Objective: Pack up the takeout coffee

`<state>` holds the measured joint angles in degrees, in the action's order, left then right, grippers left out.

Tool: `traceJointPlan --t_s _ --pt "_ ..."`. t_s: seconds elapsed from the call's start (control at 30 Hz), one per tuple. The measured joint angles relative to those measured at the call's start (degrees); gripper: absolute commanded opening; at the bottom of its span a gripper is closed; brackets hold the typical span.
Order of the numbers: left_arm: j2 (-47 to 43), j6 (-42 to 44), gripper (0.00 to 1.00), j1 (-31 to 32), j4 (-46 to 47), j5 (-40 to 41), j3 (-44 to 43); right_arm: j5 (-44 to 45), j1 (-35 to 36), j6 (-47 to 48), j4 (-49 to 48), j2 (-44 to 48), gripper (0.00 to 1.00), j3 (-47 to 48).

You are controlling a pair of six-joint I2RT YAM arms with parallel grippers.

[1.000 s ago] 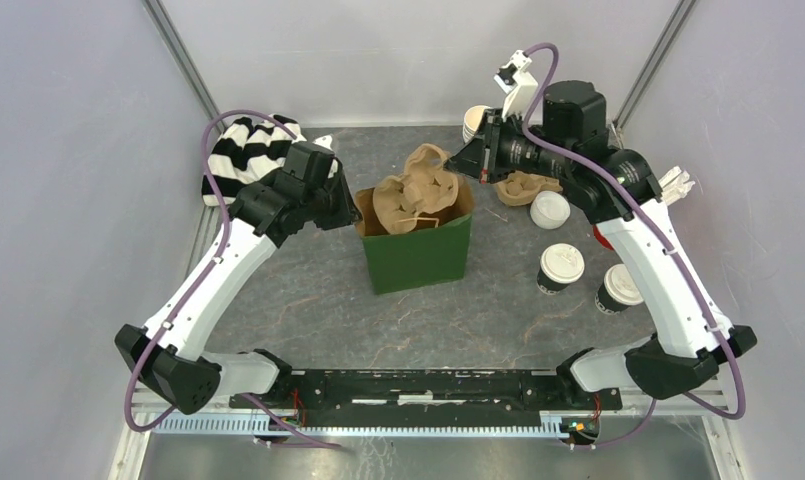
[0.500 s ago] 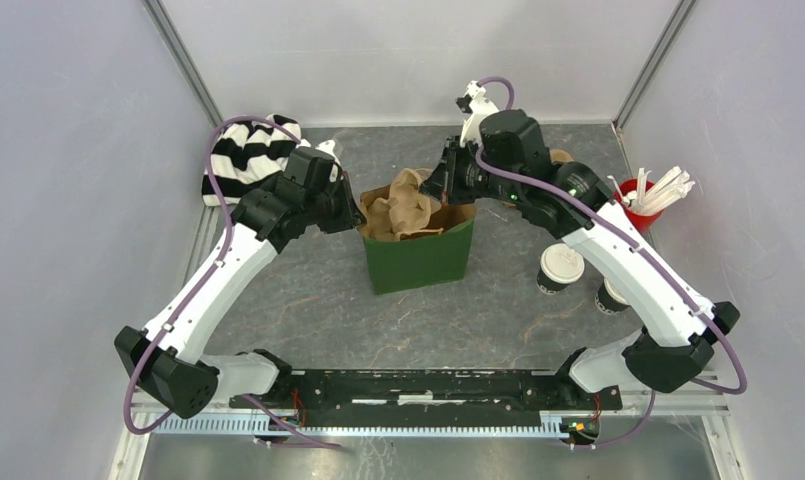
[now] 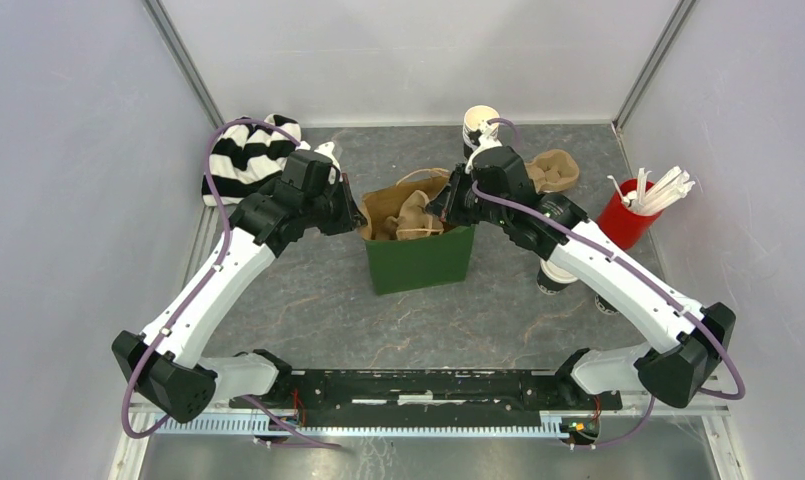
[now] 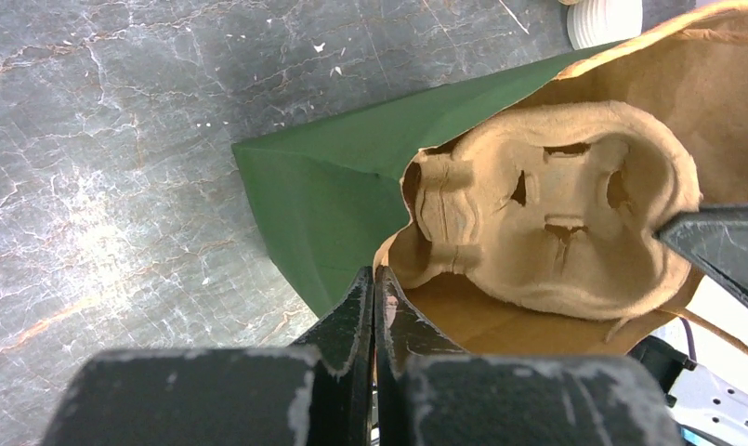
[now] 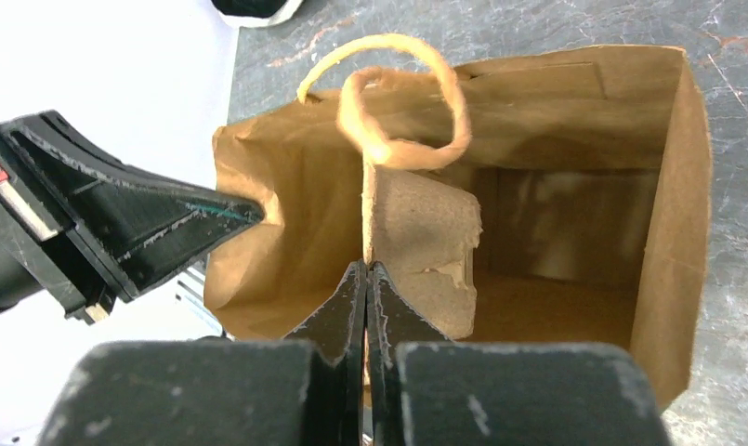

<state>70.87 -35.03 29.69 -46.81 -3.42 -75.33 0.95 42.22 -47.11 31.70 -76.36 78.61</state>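
Closest to where I stand, back along the right arm's forearm and well behind its fingertips, a lidded coffee cup (image 3: 549, 279) stands on the grey table (image 3: 308, 300), half hidden under the arm. What looks like the dark edge of a second cup (image 3: 603, 304) peeks out further down the same arm. Both are outside the bag. The green paper bag (image 3: 418, 258) stands upright between the two tools, its mouth open and brown inside. The left gripper (image 4: 372, 279) has its fingers pressed together on the bag's rim at the near left corner, and the green outer wall falls away just beside them. The right gripper (image 5: 366, 271) reaches down into the mouth from the other side, its fingers clamped on the thin edge of a pulp cup carrier (image 5: 424, 243). The carrier sits tilted inside the bag, and in the left wrist view its moulded cup wells face up, just past the left fingertips. A loop of twine handle (image 5: 402, 104) curls right above the right fingertips. Further off, beyond the right gripper's wrist, is a stack of paper cups (image 3: 478, 122), with another carrier (image 3: 554, 168) lying to its right. Well out to the right stands a red cup of white stirrers (image 3: 626, 215). Beyond the left gripper's wrist, off to its left, lies a crumpled black-and-white striped cloth (image 3: 240, 155).
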Motion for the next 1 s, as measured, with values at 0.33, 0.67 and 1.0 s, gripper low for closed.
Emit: traceJointPlan --t_s 0.33,0.67,1.0 --pt "0.0 0.0 0.02 0.0 0.5 -0.2 0.2 -5.0 -4.1 -2.1 -6.6 1.4 0.00 -4.2" --pt "0.0 0.1 0.02 0.0 0.6 -0.2 0.3 -7.4 -5.2 -1.9 -7.9 1.3 0.35 -4.2" --pt "0.0 0.1 0.05 0.0 0.6 -0.2 0.3 -3.1 -8.8 12.8 12.4 -3.0 0.67 14.4"
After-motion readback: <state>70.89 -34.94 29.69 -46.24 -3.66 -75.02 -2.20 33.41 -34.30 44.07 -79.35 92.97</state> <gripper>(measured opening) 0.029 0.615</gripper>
